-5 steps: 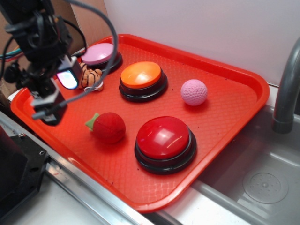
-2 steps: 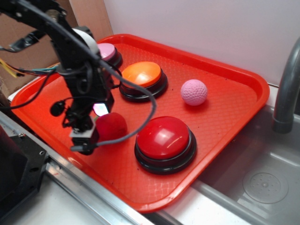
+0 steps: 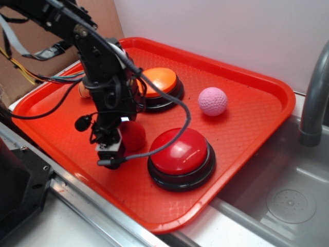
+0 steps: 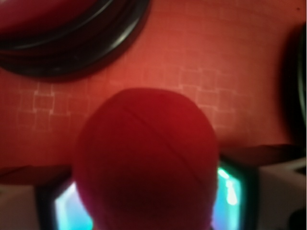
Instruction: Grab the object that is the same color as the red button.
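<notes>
Red tray [image 3: 247,110] beside a grey sink fills my exterior view. At about nine o'clock on it my gripper [image 3: 115,146] sits low over the strawberry [image 3: 134,135], which in the wrist view [image 4: 148,163] lies between the two fingers [image 4: 19,206]; I cannot tell if they press it. Just right, at four o'clock, stands the red button [image 3: 181,154]. Orange button [image 3: 163,82] at twelve, pink ball [image 3: 213,101] at two.

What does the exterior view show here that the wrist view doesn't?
Only the exterior view shows the pink ball, the orange button, the sink and the whole arm. Only the wrist view shows the plush strawberry sitting between the end effector fingers. Both show the strawberry, the red tray and the red button.
</notes>
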You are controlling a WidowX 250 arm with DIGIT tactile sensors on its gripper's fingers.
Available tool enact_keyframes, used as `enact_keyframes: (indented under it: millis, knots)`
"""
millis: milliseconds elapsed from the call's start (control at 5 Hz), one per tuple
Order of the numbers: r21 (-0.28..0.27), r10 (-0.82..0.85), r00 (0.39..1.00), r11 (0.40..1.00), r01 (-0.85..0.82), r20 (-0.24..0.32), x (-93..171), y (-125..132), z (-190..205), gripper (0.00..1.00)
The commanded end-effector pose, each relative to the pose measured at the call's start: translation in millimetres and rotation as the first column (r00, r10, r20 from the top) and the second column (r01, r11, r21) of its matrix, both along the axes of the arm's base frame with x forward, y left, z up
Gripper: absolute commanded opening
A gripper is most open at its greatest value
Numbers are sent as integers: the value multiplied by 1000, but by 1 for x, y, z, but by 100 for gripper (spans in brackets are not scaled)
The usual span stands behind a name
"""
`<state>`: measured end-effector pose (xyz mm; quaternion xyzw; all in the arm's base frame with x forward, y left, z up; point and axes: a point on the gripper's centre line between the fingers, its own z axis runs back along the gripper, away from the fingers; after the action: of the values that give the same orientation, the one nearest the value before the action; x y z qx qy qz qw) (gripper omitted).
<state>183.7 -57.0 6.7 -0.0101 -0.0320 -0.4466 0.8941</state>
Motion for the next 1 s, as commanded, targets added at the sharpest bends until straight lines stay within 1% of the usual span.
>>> enact_keyframes:
  millis: [0, 200, 400, 600, 800]
  knots:
    - [-25, 0, 1000, 1000, 1, 17, 3, 4, 9, 0]
    - [29, 179, 982, 983, -180, 54, 0, 13, 49, 0]
    - [73, 412, 904, 904, -421, 119, -5, 23, 95, 0]
    - [17, 629, 772, 774, -633, 91, -12, 43, 129, 0]
    - [-27, 803, 590, 594, -804, 89, -18, 59, 156, 0]
